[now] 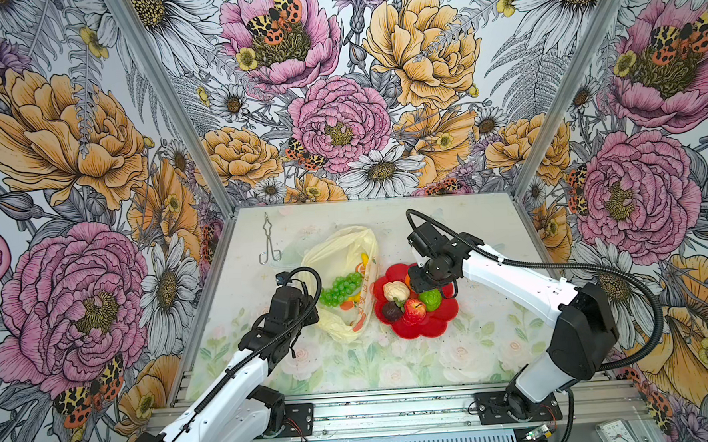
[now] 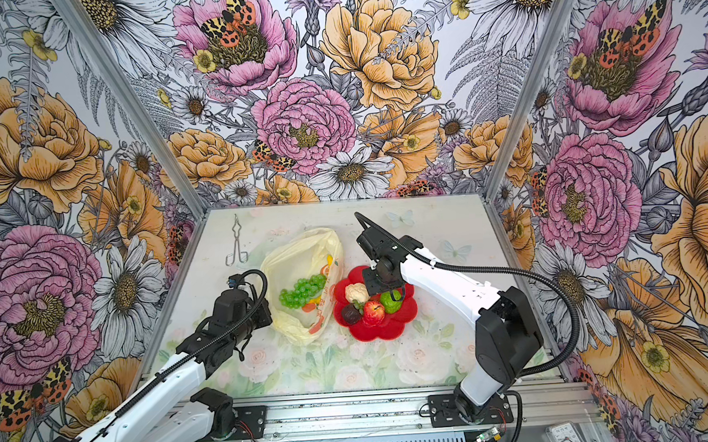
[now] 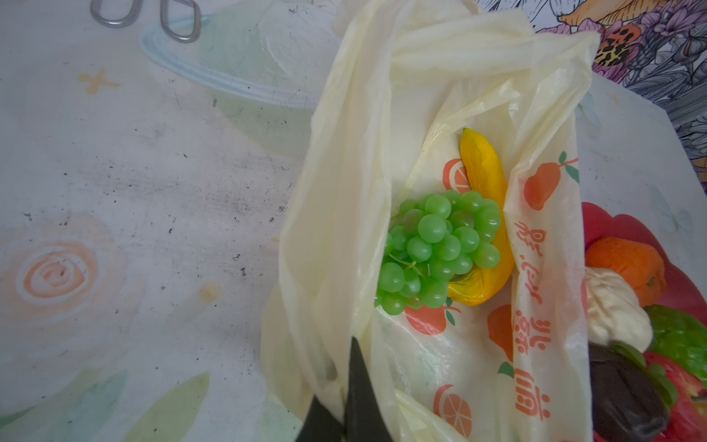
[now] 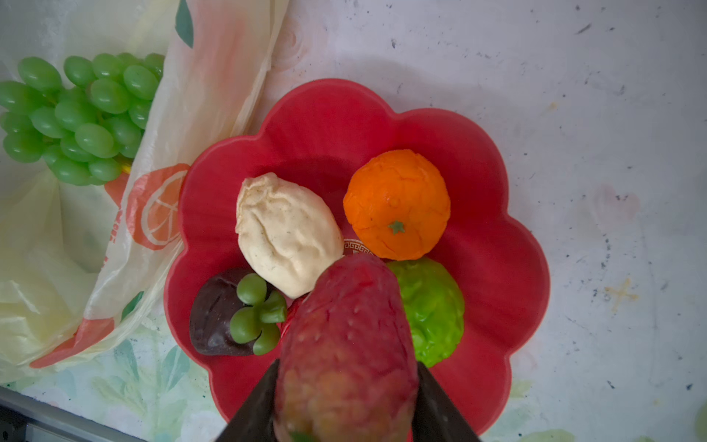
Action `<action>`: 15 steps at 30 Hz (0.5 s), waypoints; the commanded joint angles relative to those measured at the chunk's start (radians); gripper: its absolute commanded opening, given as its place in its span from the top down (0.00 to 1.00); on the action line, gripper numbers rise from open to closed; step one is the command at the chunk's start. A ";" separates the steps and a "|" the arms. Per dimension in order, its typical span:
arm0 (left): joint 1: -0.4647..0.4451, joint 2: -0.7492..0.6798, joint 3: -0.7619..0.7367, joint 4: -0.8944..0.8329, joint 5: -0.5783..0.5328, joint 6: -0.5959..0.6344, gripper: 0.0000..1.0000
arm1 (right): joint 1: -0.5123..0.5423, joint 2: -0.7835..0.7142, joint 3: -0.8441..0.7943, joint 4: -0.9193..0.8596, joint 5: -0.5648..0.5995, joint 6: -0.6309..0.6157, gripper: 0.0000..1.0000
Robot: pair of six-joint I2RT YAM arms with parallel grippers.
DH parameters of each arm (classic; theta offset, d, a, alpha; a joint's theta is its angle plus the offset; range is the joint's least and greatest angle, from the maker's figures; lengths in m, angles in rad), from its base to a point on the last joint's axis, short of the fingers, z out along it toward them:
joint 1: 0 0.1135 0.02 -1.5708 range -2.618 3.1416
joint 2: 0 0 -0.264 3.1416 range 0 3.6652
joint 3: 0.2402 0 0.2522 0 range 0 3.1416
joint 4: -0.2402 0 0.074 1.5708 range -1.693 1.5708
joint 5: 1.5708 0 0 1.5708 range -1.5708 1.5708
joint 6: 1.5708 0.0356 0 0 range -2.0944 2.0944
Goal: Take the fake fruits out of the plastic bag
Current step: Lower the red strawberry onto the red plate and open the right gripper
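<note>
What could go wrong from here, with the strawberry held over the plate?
1. The right hand grips the strawberry over the crowded red plate. Dropped onto the cream piece or the green fruit, it might roll off.
2. The left hand is shut on the plastic bag, whose edge reaches the plate's rim. A tug could shift the plate.
3. The grape bunch lies on the banana. Lifting it may drag the bag.

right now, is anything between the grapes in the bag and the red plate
Yes. The plastic bag's printed side stands between the grape bunch and the red plate, and the banana lies against the grapes on that side. The bag looks open above them, so lifting straight up should clear it.
</note>
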 commanded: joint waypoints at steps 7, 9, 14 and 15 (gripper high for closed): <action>0.006 -0.014 -0.006 0.017 -0.019 0.006 1.00 | -0.007 0.082 0.028 -0.011 -0.024 -0.031 0.47; 0.006 -0.014 -0.006 0.018 -0.019 0.005 1.00 | -0.007 0.093 0.028 -0.013 -0.026 -0.034 0.47; 0.006 -0.011 -0.005 0.018 -0.017 0.006 1.00 | -0.007 0.123 0.034 -0.021 -0.035 -0.041 0.47; 0.006 -0.011 -0.005 0.019 -0.017 0.006 1.00 | -0.007 0.127 0.035 -0.022 -0.038 -0.042 0.47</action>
